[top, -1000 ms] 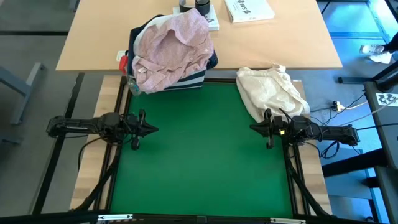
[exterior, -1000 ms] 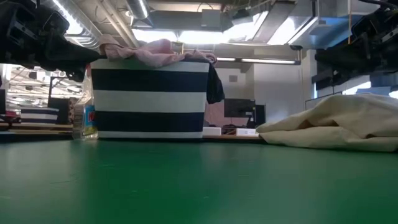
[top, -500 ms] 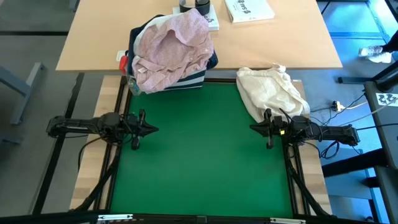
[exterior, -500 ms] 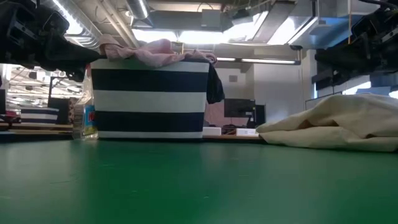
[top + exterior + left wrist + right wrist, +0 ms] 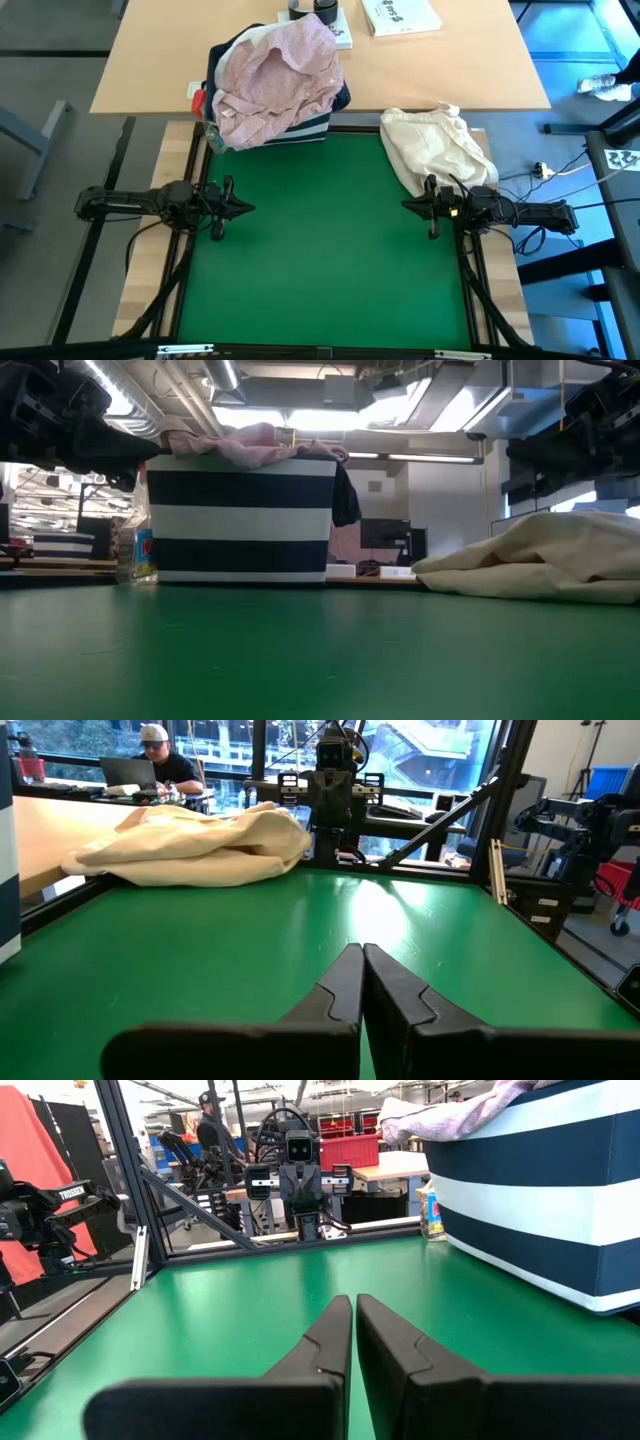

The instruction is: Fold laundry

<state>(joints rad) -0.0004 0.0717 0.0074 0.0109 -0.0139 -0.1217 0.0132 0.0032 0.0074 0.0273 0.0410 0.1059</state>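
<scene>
Nothing folded yet, by the look of it. Laundry (image 5: 275,80) heaped in striped bin (image 5: 240,520) at far edge of counter (image 5: 320,260), pale pink top (image 5: 285,70) uppermost (other garments mostly hidden beneath). Middle of green mat bare. Left gripper (image 5: 243,208) and right gripper (image 5: 410,207) parked at opposite sides, jaws closed, holding nothing. Cream bundle (image 5: 435,145) near right arm. Whole job remaining.

Striped navy-and-white bin (image 5: 240,520) sitting at the far edge of the green mat (image 5: 300,660), pale pink top (image 5: 245,442) spilling over its rim. Plastic bottle (image 5: 133,545) standing just beside it. Cream cloth bundle (image 5: 540,560) lying well apart.
</scene>
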